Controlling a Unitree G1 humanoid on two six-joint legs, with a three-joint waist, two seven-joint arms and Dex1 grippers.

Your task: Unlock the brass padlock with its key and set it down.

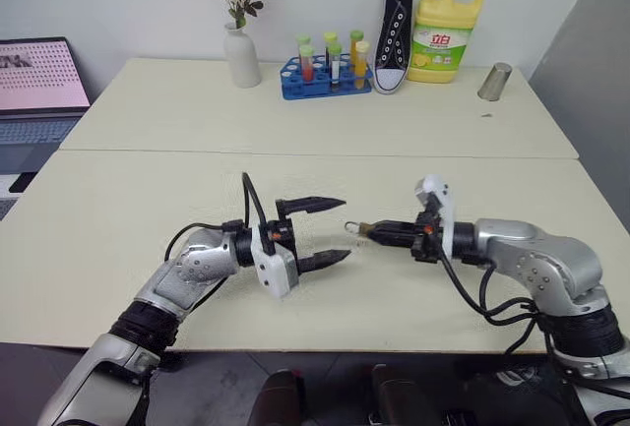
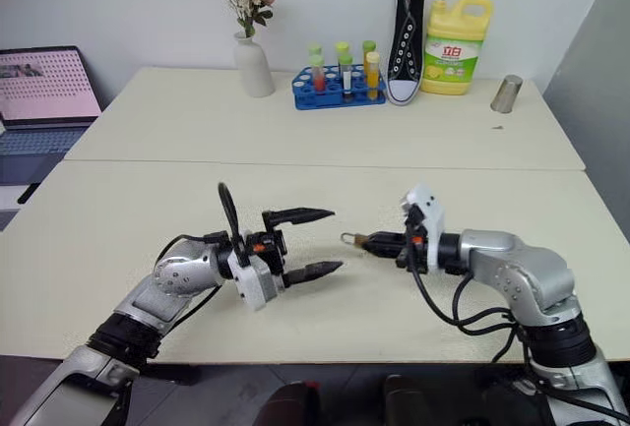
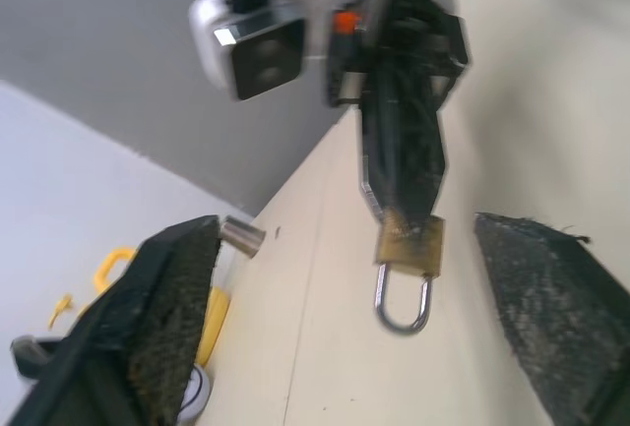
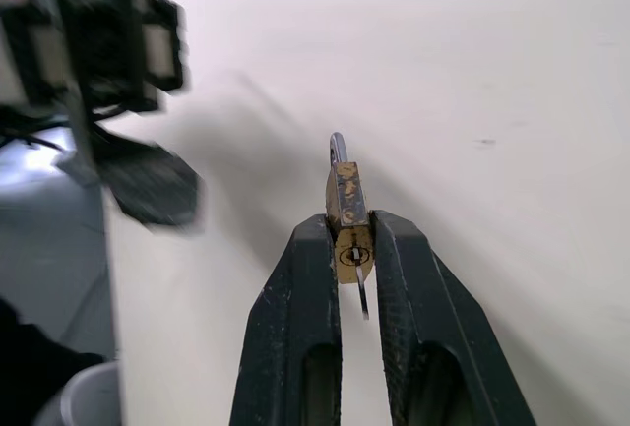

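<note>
The brass padlock [image 4: 346, 212] is held above the near part of the counter [image 1: 118, 210], clamped by its body between the two black fingers of the right gripper [image 1: 379, 233], which points toward the left across the counter. In the right wrist view the fingers [image 4: 295, 308] are seen pressed against both sides of the brass body, the keyhole end faces the camera, and a thin silvery piece, apparently its key [image 4: 362, 293], hangs from that end. The silver shackle [image 3: 402, 300] sticks out beyond the fingertips toward the left gripper [image 1: 327, 231]; whether it is latched cannot be told. The left gripper is seen just left of the padlock, pointing right, with its two fingers spread wide apart, one above the other, nothing between them and no contact with the padlock. At the far edge of the counter a white vase [image 1: 241, 55], a blue tube rack [image 1: 325, 80], a black shoe [image 1: 396, 25], a yellow bottle [image 1: 446, 34] and a metal cup [image 1: 494, 82] are lined up.
</note>
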